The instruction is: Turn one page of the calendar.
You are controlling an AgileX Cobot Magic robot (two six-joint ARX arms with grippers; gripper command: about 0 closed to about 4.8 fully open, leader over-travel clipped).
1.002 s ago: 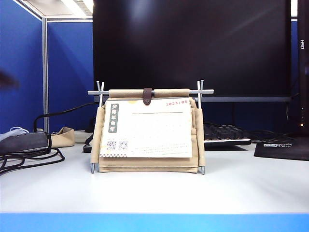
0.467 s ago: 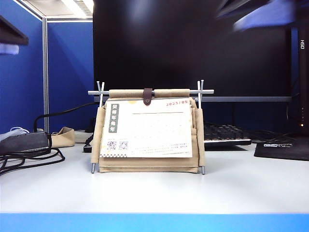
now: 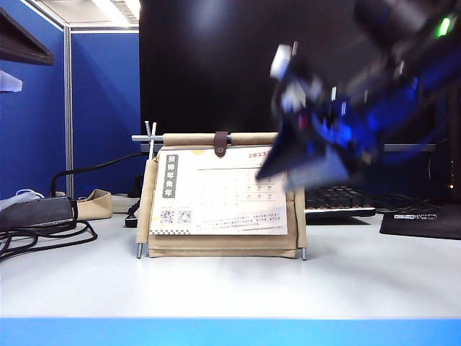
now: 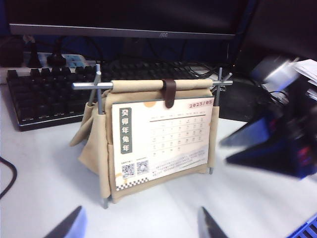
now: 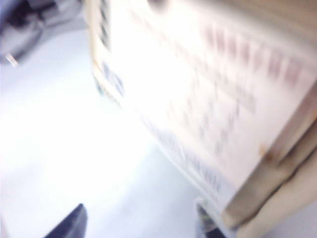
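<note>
The calendar [image 3: 216,244] stands mid-table, a beige pouch on a silver rod frame with a brown strap. Its front page [image 3: 216,194] is white, with red "2023/05" print, a green label and two QR codes. My right gripper [image 3: 299,169], blurred by motion, hangs open in front of the calendar's upper right corner and hides it. In the right wrist view the page [image 5: 208,99] fills the upper right of the frame close ahead of the open right gripper [image 5: 137,225]. My left gripper [image 4: 138,230] is open and empty, well short of the calendar [image 4: 138,87] and its page [image 4: 158,144].
A black monitor [image 3: 288,65] and a keyboard [image 3: 338,200] stand behind the calendar. Cables and a dark adapter [image 3: 36,213] lie at the left, a black pad [image 3: 421,223] at the right. Part of the left arm [image 3: 18,43] shows at the upper left.
The right arm has swept down from the upper right to the front of the calendar's right side. The left arm has risen a little at the upper left. The calendar has not moved.
</note>
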